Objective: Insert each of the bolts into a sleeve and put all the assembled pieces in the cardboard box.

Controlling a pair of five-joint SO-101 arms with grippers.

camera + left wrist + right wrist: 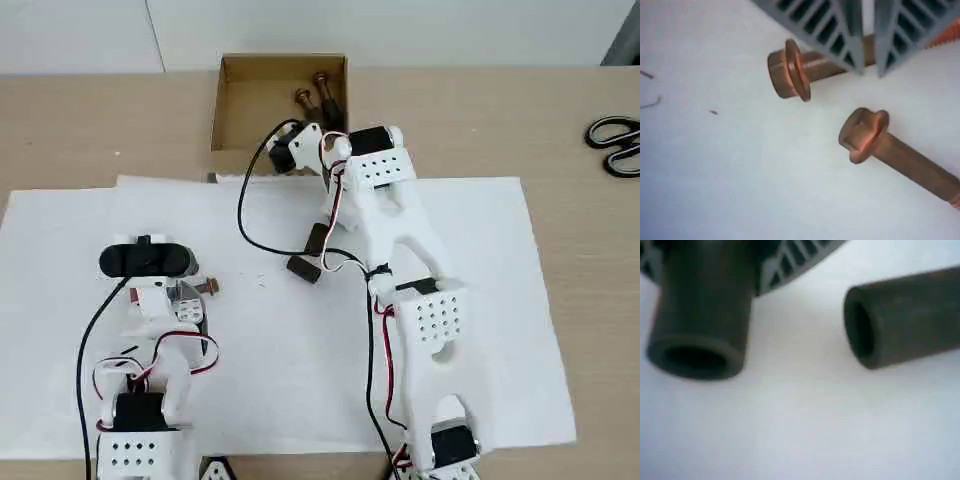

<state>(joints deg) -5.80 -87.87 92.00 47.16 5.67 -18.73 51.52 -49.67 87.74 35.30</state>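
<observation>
In the left wrist view my left gripper (869,69) is just above the shaft of a copper bolt (790,72) on the white paper. A second copper bolt (875,137) lies loose beside it. In the high view the left gripper (183,294) is at the left of the paper with a bolt head (208,287) sticking out to its right. My right gripper (710,270) is shut on a black sleeve (702,325), and another sleeve (900,315) lies on the paper close by. From above, these sleeves (317,240) (303,268) are at mid paper. The cardboard box (240,100) holds two assembled pieces (314,95).
The white paper sheet (480,330) covers most of the wooden table. Black scissors (615,143) lie at the far right edge. The right arm's wrist (372,160) rises just in front of the box, and its cable (245,215) loops over the paper.
</observation>
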